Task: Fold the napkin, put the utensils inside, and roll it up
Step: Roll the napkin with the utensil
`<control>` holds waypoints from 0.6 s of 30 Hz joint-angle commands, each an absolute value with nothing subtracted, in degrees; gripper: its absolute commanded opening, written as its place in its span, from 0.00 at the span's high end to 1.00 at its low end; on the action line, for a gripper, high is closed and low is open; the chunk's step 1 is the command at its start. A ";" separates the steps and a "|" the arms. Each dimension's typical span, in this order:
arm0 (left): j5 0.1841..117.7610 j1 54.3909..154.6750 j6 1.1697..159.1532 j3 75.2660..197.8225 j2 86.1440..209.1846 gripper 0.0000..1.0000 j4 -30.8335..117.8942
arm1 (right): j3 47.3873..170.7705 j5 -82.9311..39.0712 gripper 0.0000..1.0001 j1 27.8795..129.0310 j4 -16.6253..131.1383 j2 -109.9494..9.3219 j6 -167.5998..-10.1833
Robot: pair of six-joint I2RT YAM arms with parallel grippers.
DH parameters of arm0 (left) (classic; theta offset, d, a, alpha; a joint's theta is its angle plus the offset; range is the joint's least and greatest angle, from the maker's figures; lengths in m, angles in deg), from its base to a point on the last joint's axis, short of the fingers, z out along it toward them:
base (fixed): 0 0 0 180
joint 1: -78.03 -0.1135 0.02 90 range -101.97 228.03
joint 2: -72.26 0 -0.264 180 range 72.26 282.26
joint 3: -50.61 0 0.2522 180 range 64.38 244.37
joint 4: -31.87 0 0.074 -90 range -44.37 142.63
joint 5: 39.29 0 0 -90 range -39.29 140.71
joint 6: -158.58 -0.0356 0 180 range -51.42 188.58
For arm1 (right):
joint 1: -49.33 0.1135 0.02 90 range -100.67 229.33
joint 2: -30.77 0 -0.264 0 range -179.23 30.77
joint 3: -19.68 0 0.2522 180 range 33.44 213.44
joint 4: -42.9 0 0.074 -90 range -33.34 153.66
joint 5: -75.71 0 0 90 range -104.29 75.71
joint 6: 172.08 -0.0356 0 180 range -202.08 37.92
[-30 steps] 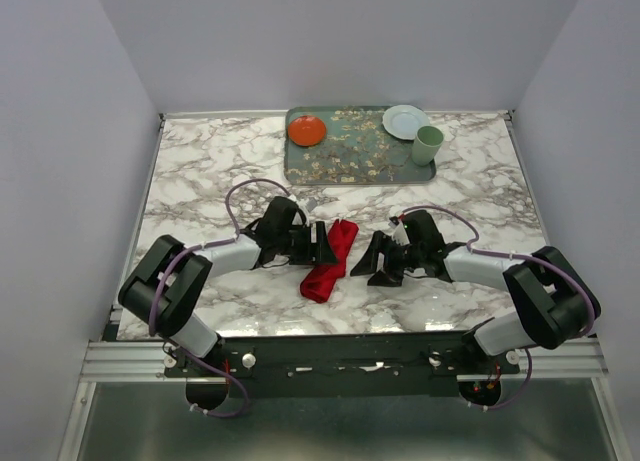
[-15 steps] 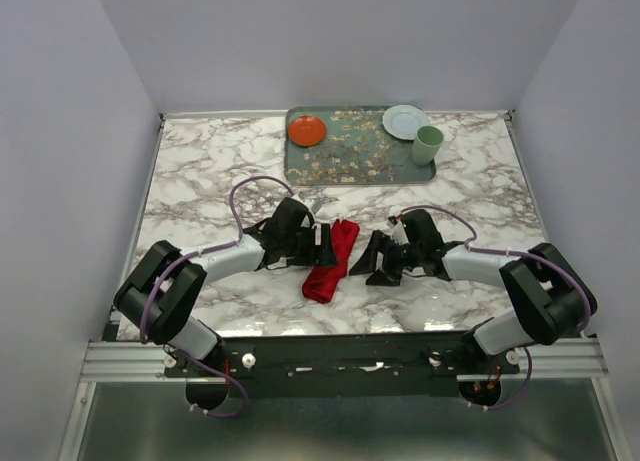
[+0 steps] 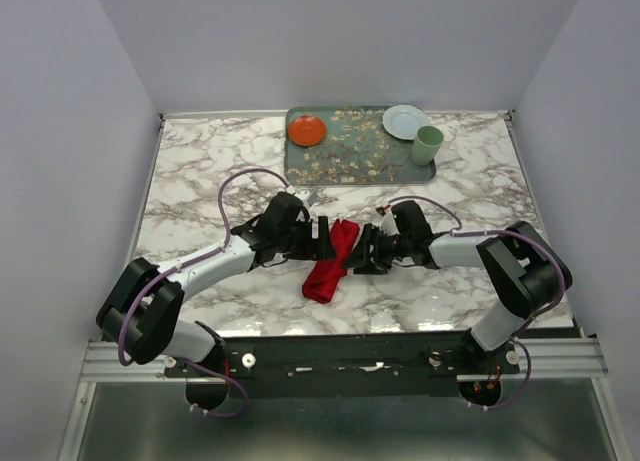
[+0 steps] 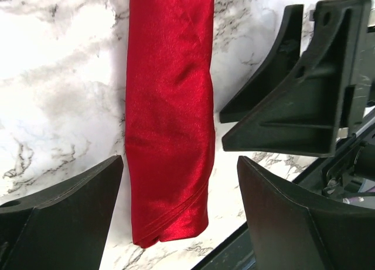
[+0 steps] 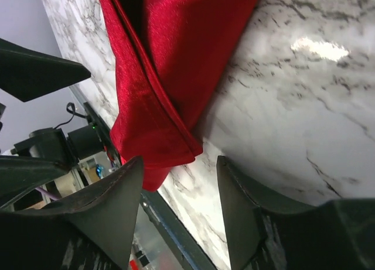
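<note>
The red napkin (image 3: 332, 259) lies as a long, narrow roll on the marble table, running from far right to near left. My left gripper (image 3: 325, 239) stands open at its left side. In the left wrist view its jaws straddle the napkin (image 4: 170, 118) near one end, with a gap on each side. My right gripper (image 3: 362, 251) is open against the roll's right side. In the right wrist view the folded end of the napkin (image 5: 170, 65) sits just ahead of its fingers (image 5: 105, 205), unpinched. The utensils are hidden.
A patterned tray (image 3: 360, 166) sits at the back centre with an orange plate (image 3: 306, 131) on it. A white plate (image 3: 404, 121) and a pale green cup (image 3: 428, 144) stand at its right end. The table's near edge lies close in front of the napkin.
The right gripper has closed in on the napkin: it slid left up to the roll, and the left rose a little. The right jaws have narrowed somewhat. The napkin has not moved.
</note>
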State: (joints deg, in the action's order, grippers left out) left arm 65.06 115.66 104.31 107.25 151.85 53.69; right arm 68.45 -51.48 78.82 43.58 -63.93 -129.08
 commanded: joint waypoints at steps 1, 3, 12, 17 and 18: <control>63.01 115.39 102.68 109.11 150.74 0.12 55.92 | 70.44 -49.80 0.41 78.60 43.74 -66.61 -124.80; 63.28 115.21 102.60 109.20 150.92 0.12 55.83 | 70.53 -50.41 0.42 78.51 42.96 -67.67 -124.44; 63.28 114.86 102.24 109.20 150.83 0.12 56.09 | 70.36 -54.45 0.54 78.51 37.59 -68.64 -124.00; 63.54 114.77 102.16 109.55 151.18 0.12 56.01 | 69.92 -56.91 0.64 78.51 34.09 -70.04 -125.93; 63.54 114.77 102.07 109.55 151.27 0.12 56.01 | 69.75 -57.26 0.66 78.60 33.64 -70.39 -126.20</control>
